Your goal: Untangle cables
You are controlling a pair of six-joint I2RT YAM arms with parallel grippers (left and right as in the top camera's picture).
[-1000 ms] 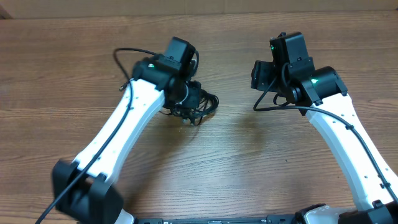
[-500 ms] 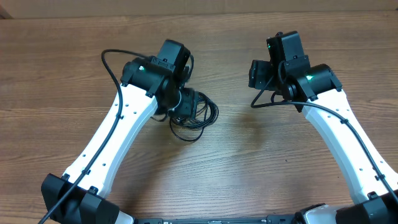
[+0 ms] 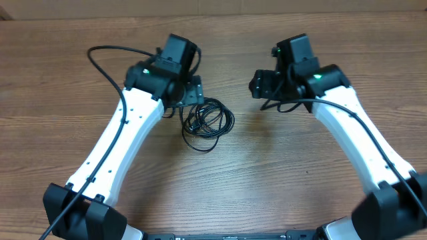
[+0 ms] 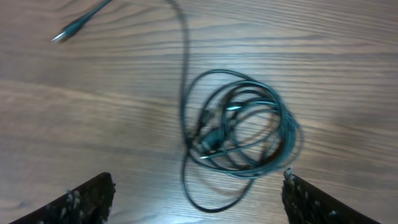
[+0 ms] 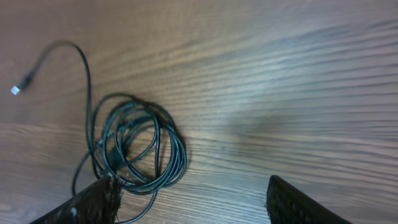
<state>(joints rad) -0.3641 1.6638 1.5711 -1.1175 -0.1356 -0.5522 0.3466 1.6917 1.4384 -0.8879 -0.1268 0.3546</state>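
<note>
The cables (image 3: pixel 208 123) lie as one loose black coil on the wooden table, just below and right of my left gripper (image 3: pixel 191 91). In the left wrist view the coil (image 4: pixel 214 134) sits ahead of the wide-open left gripper (image 4: pixel 198 186), with only its lowest loop reaching between the fingertips. One strand runs away to a plug end (image 4: pixel 62 35). My right gripper (image 3: pixel 264 85) hangs open to the right of the coil. In the right wrist view the coil (image 5: pixel 115 149) lies by the left fingertip of the right gripper (image 5: pixel 193 186), and a plug end (image 5: pixel 15 90) trails off to the left.
The table is brown wood (image 3: pixel 280 167). The thick black cable of the left arm (image 3: pixel 100 57) arcs out to the left of that arm. The table's far edge (image 3: pixel 220 12) runs along the top of the overhead view.
My left gripper has opened and drawn back up and left, leaving the coil lying uncovered on the table. The right arm has shifted a little to the left.
</note>
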